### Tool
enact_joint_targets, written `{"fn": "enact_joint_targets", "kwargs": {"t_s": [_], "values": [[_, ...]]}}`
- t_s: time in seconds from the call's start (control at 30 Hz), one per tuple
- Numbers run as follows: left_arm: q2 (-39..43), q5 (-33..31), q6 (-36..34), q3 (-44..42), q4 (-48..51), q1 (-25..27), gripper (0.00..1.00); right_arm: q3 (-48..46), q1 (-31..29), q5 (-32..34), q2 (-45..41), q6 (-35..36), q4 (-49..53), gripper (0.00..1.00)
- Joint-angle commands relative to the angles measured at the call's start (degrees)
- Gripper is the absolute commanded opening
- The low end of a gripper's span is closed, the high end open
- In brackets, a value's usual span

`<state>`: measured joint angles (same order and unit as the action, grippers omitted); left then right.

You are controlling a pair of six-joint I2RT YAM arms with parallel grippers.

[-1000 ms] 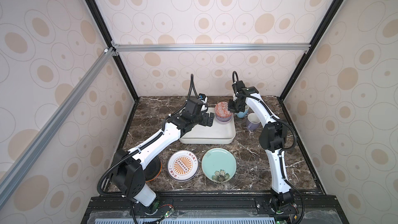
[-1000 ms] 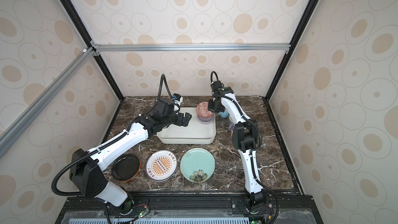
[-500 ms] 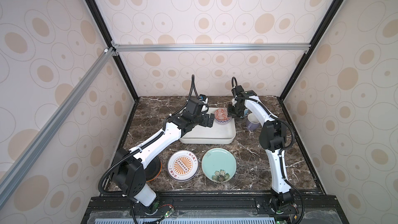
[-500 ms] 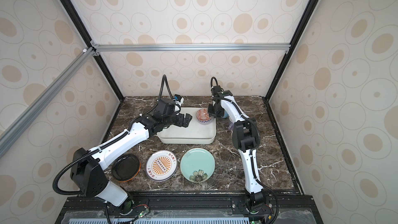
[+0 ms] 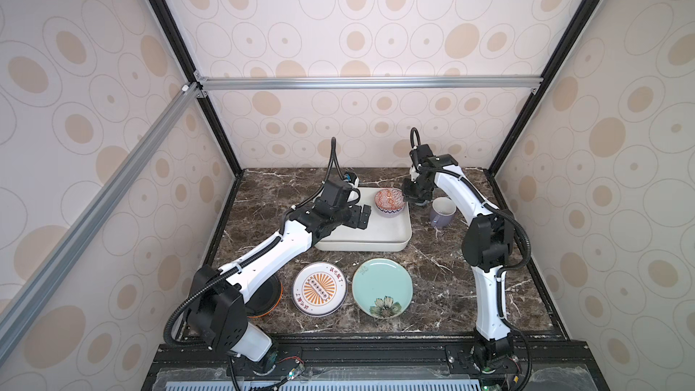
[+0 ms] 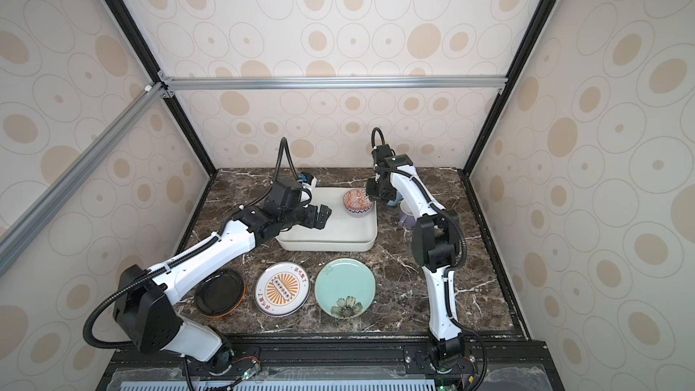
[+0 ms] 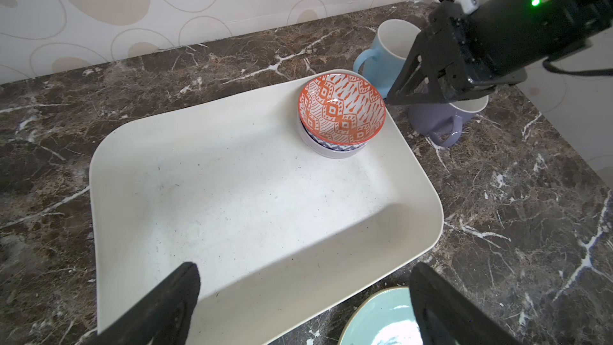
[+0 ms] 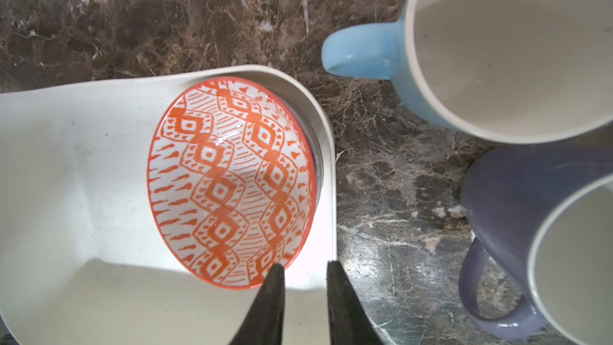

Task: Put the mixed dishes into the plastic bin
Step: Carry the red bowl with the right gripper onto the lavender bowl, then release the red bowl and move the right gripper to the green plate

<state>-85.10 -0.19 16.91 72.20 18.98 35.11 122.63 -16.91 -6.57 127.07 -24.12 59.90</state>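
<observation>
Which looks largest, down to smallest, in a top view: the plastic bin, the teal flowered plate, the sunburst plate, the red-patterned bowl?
1. plastic bin
2. teal flowered plate, only slightly wider than the next
3. sunburst plate
4. red-patterned bowl, clearly smallest, though it sits farthest back

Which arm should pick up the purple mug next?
Right, most likely. The right gripper hangs close beside the lavender mug, on that side of the plastic bin. The left gripper, open, is over the bin's opposite side and would have to reach across it.
</observation>
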Motion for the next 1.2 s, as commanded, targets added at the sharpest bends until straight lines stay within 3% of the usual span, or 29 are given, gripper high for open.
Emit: {"fn": "enact_joint_targets", "kwargs": {"t_s": [0.0,0.7,1.0,1.17], "values": [[2.1,-1.2,0.5,-0.6,0.3,-0.4,0.99,-1.3,-0.1,0.2,0.1,-0.2,0.7,0.2],[-1.2,-0.3,-0.7,-1.8,-1.8,-1.5,0.99,3.7,-0.2,-0.3,4.5,-0.3,2.5,0.2],[2.1,0.4,2.2,-5.9,-1.2,-1.8,0.99,-0.1,-1.4,0.2,-5.2,0.6,3.9,0.36],[11.3,-2.4,9.6,-17.3,0.3,-1.8,0.99,-15.0,-6.6,0.2,-16.8,1.2,-1.3,0.44]]}}
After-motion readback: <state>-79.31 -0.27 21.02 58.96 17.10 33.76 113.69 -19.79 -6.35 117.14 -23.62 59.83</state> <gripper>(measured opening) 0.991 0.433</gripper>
